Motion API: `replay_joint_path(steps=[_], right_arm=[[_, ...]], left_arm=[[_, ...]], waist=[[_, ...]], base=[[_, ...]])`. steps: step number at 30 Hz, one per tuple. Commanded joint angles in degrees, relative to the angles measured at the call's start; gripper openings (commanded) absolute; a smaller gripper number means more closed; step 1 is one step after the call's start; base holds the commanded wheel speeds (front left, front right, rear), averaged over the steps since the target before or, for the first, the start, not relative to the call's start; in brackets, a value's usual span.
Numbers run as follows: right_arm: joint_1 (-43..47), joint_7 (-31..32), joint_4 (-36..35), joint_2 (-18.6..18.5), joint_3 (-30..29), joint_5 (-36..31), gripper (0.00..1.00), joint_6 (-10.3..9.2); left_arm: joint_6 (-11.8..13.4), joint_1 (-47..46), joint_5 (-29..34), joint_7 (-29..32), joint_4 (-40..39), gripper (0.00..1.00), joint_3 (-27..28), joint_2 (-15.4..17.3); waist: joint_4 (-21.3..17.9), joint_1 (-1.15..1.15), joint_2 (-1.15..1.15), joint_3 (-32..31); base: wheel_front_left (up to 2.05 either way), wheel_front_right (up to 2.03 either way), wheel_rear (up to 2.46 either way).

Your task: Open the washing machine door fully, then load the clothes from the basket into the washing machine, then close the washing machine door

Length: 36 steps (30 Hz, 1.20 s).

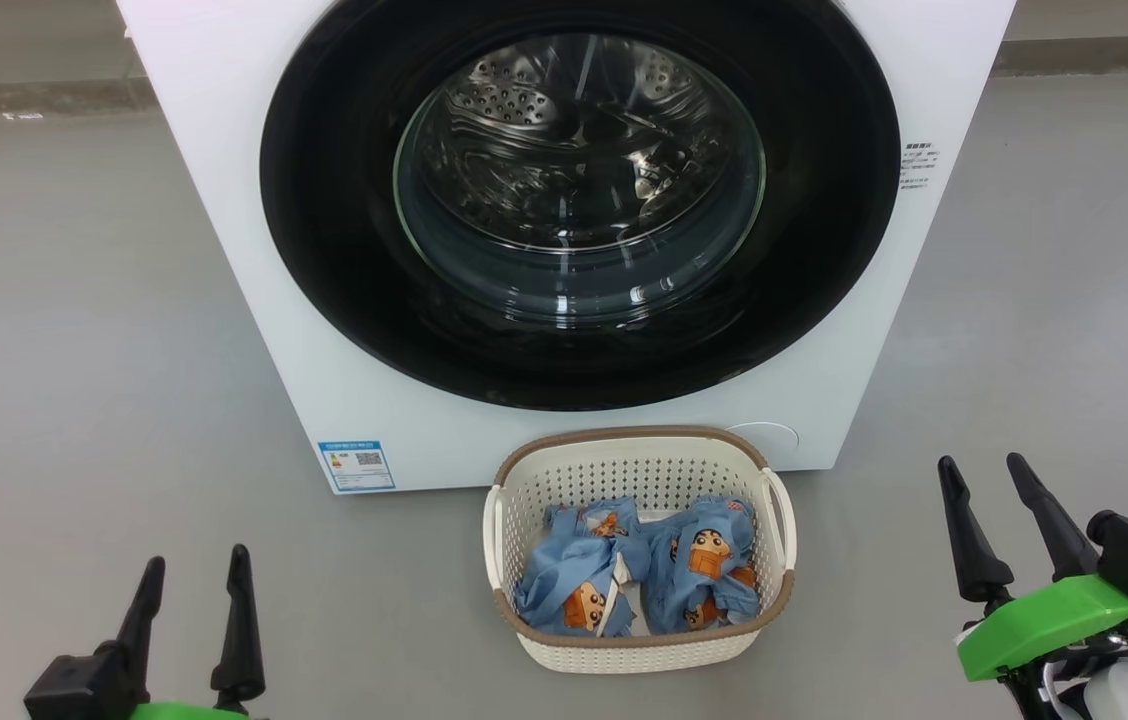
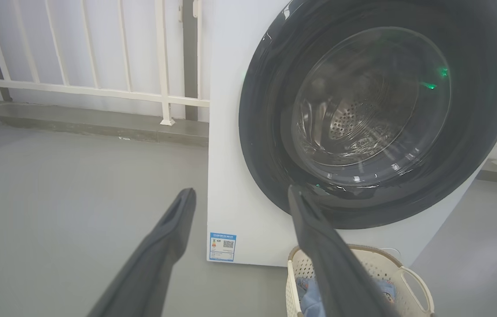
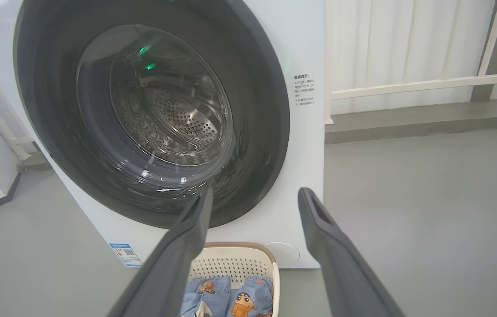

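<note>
Grippers both spread wide, empty, touching nothing: left gripper low left, right gripper low right. Round black washing machine door sits shut, facing the robot, on the white washing machine. Basket stands just before it on grey floor, long axis left-to-right, with clothes inside in two bundles.

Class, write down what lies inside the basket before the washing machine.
Two bundles of light-blue cartoon-print clothes lie side by side in the basket. They cover most of its floor; anything beneath them is hidden.
</note>
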Motion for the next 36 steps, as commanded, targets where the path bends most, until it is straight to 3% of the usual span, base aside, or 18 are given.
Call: replay_joint_path(steps=[1, 24, 36], right_arm=[[-2.1, -1.04, -1.28, -1.14, 1.52, -1.56, 1.0, 0.43], [-1.48, -1.04, -1.76, -1.24, 1.39, -1.15, 1.0, 0.43], [-1.57, -1.04, -1.81, -1.48, 1.46, -1.11, 1.0, 0.43]], left_arm=[[-0.13, -2.73, 1.47, -0.8, -0.83, 1.0, 1.57, 1.28], [-0.13, -3.1, 0.15, -0.8, 0.28, 1.0, 2.14, 2.06], [-0.13, -2.92, 2.91, -0.8, 0.19, 1.0, 2.24, 2.34]], waist=[[0.0, 0.0, 0.0, 0.03], [-0.05, 0.0, 0.0, 0.21], [-0.13, 0.0, 0.0, 0.38]], base=[[0.0, 0.0, 0.0], [0.0, 0.0, 0.0], [0.22, 0.22, -0.45]])
